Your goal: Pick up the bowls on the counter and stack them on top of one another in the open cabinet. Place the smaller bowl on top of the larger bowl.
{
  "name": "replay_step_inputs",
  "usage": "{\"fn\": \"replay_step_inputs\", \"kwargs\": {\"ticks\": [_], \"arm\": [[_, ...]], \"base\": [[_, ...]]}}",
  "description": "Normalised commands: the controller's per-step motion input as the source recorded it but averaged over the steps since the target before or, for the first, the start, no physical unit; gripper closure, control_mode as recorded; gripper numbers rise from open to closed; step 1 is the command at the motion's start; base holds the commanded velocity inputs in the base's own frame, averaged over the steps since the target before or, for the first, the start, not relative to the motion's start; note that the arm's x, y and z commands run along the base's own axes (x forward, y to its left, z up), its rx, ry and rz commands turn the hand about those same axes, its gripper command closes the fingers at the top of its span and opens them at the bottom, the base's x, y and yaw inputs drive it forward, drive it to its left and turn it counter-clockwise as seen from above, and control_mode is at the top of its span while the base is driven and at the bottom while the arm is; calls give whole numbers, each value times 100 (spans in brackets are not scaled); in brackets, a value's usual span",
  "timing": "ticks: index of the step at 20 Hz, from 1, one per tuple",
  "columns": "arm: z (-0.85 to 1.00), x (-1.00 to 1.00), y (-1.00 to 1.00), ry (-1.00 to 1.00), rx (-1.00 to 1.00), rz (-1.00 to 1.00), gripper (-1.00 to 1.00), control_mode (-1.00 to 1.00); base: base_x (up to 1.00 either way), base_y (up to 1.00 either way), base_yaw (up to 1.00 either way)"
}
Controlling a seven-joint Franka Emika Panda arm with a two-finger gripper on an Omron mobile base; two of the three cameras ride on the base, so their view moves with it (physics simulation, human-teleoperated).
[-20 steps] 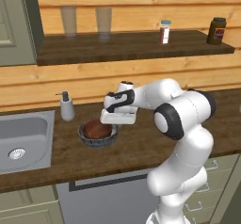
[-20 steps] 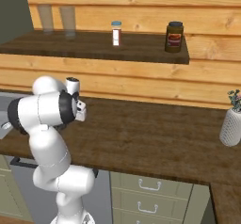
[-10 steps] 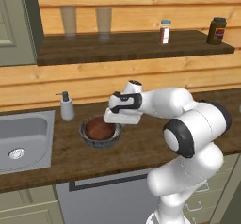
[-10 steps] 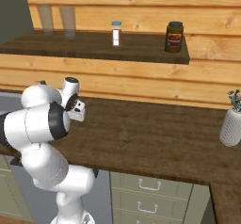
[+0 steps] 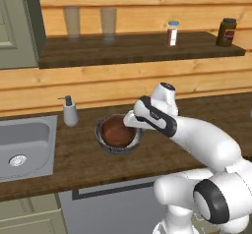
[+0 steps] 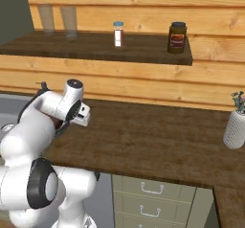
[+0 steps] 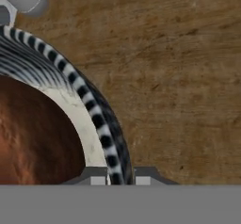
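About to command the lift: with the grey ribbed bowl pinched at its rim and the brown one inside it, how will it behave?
The larger bowl looks rigid, so it shouldn't flex. The end effector is shut on one edge only, so it will probably tilt. The smaller bowl sits loose and glossy inside and may slide.
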Motion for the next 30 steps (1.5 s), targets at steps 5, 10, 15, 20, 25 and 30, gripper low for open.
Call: {"fn": "replay_step_inputs", "kwargs": {"ticks": [5,10,15,20,25,30], "arm": [[97,-52,-47,5,0,-6,100,-100],[90,-59,-45,11,-2,-7,100,-100],[99,-51,-39,22,-3,-7,100,-100],[99,-58,-27,9,0,-8,100,-100],[100,-46,-15,-3,0,-9,100,-100],[97,10,0,-20,0,-13,100,-100]], "base": [[0,0,0],[0,0,0],[0,0,0],[0,0,0],[0,0,0],[0,0,0]]}}
